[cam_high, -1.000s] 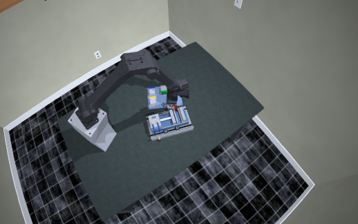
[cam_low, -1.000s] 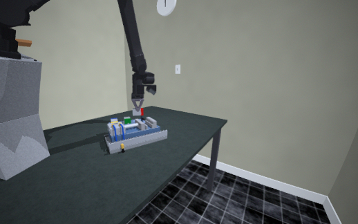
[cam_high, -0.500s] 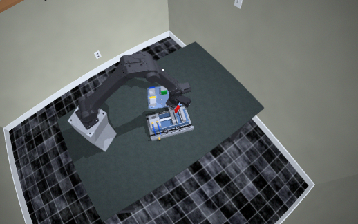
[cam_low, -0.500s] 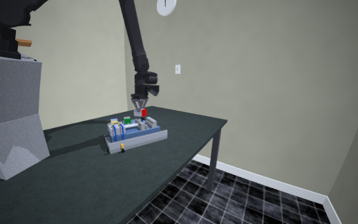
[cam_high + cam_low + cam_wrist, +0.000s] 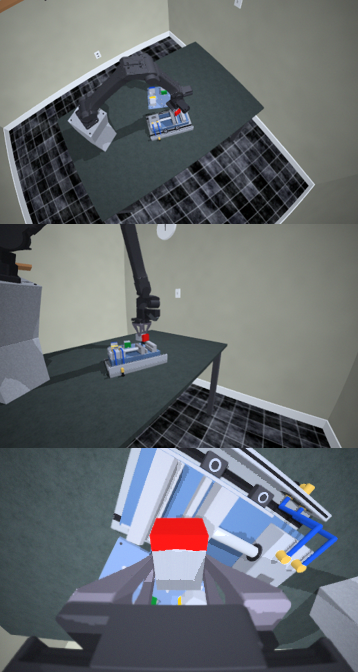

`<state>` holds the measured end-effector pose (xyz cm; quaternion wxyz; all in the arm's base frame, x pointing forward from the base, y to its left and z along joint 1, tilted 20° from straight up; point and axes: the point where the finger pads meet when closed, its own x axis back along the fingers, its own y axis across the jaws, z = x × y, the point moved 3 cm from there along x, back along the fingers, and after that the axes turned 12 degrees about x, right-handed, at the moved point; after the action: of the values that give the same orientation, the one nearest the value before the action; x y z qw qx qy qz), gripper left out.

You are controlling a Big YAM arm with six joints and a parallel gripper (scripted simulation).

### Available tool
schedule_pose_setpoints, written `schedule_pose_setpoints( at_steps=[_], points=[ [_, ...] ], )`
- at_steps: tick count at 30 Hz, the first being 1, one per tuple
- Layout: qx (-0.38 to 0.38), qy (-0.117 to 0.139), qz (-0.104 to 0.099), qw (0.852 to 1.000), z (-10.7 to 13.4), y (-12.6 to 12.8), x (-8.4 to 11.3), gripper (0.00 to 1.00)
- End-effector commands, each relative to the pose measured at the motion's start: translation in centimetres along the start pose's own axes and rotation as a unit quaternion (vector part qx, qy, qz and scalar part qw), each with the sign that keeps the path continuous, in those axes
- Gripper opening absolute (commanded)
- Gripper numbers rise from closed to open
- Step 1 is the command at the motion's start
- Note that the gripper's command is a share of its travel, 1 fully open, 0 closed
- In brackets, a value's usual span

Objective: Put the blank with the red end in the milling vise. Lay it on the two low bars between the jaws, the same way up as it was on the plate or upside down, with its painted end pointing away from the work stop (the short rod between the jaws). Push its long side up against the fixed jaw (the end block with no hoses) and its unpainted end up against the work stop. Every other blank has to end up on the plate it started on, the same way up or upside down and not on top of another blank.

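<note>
My gripper [image 5: 177,111] [image 5: 142,334] [image 5: 179,559] is shut on the grey blank with the red end [image 5: 177,112] [image 5: 145,337] [image 5: 178,536]. I hold it level in the air, a little above the milling vise [image 5: 169,128] [image 5: 138,359] [image 5: 235,518], over the end away from the hoses. The red end points away from my wrist. The vise's blue hoses [image 5: 155,128] [image 5: 117,355] [image 5: 306,538] are on its other end block. The light blue plate [image 5: 160,102] [image 5: 116,564] lies behind the vise with a green-ended blank [image 5: 164,92] [image 5: 127,343] and a yellow-ended blank [image 5: 152,99] [image 5: 114,345] on it.
The vise and the plate sit mid-table on the dark green table top [image 5: 207,86] [image 5: 86,404]. My arm's grey pedestal [image 5: 93,129] [image 5: 17,345] stands at the table's left. The table's edge [image 5: 193,362] is to the right of the vise.
</note>
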<state>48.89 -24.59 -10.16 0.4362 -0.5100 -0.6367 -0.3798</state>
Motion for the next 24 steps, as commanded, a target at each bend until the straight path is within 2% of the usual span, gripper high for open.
schedule_pose_setpoints(
  at_steps=[1, 9, 12, 17, 21, 24],
  points=[
    [-0.065, -0.015, -0.024, 0.997, -1.8, 1.1, 2.1, 0.00],
    [-0.134, -0.015, -0.027, 0.991, -2.5, 0.8, 2.2, 0.00],
    [-0.136, -0.014, -0.028, 0.990, -2.2, 1.0, 2.3, 0.00],
    [-0.176, -0.014, -0.023, 0.984, -3.2, -0.2, 2.0, 0.00],
    [-0.186, -0.012, -0.028, 0.982, -2.7, 0.6, 2.3, 0.00],
    [-0.201, -0.013, -0.026, 0.979, -3.2, 0.1, 2.2, 0.00]
  ],
)
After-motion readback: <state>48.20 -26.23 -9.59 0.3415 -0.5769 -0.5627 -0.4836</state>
